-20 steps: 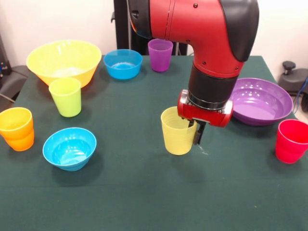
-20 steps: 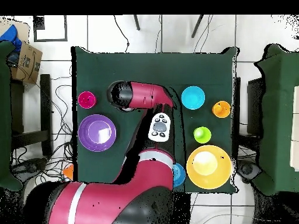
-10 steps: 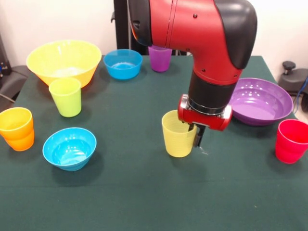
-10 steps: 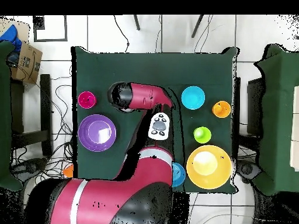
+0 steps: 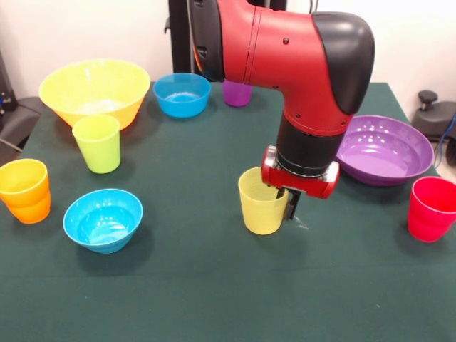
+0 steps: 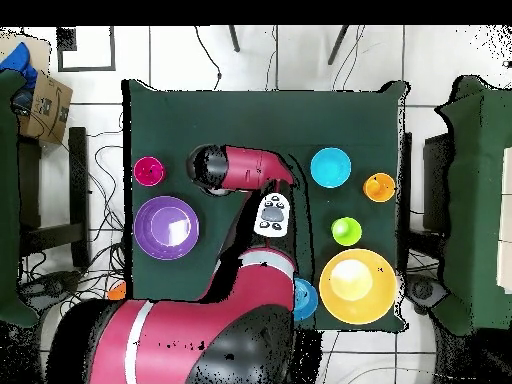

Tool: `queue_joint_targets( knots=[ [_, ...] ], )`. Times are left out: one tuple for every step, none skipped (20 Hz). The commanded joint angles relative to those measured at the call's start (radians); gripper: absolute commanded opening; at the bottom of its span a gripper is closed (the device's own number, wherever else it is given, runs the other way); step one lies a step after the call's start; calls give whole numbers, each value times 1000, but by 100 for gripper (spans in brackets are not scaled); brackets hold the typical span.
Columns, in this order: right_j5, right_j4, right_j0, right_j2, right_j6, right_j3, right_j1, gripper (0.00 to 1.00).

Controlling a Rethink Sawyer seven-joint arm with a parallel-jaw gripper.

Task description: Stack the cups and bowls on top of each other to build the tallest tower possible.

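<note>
Five cups apart on the green bench (image 5: 214, 285), none stacked. Yellow cup (image 5: 261, 204) upright near the middle, rim partly hidden under the red wrist. Pincer (image 5: 288, 205) down at that cup's rim, one dark finger (image 5: 293, 206) showing just outside the wall; the pincer is closed, not spread, likely pinching the cup. Lime green cup (image 5: 97, 143) upright in front of the large yellow bowl (image 5: 95, 90), just beside it. Orange cup (image 5: 25, 189) at one edge of the bench, near blue bowl (image 5: 103, 219), apart from it. Second blue bowl (image 5: 182, 94) at the far side, between the large yellow bowl and the purple cup (image 5: 236, 92), the latter half hidden behind the arm. Wide purple bowl (image 5: 385, 149) on the other side, red cup (image 5: 432, 208) in front of it near the bench edge. Seen from overhead: arm across the middle, hiding the yellow cup; red cup and purple bowl on one side, blue, orange, lime and yellow pieces on the other.
</note>
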Motion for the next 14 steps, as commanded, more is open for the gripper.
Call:
queue_joint_targets(
  knots=[
    [-23,-7,-13,113,58,-47,47,0],
    [-22,-6,-12,112,59,-48,46,0],
    [-23,-7,-12,112,59,-48,46,0],
    [-25,-7,-11,112,59,-48,45,0],
    [-21,-6,-11,112,60,-51,46,0],
    [-21,-5,-11,112,61,-52,46,0],
    [-29,-6,-12,114,60,-45,44,0],
    [-36,-5,-13,116,62,-42,43,0],
    [-38,-4,-15,119,62,-41,43,0],
    [-42,-2,-17,123,61,-39,42,0],
    [-40,-2,-16,121,63,-41,43,0],
    [-31,-1,-12,116,66,-48,45,0],
    [-29,0,-12,116,68,-48,46,0],
    [-28,2,-11,117,70,-49,46,0]
  ],
)
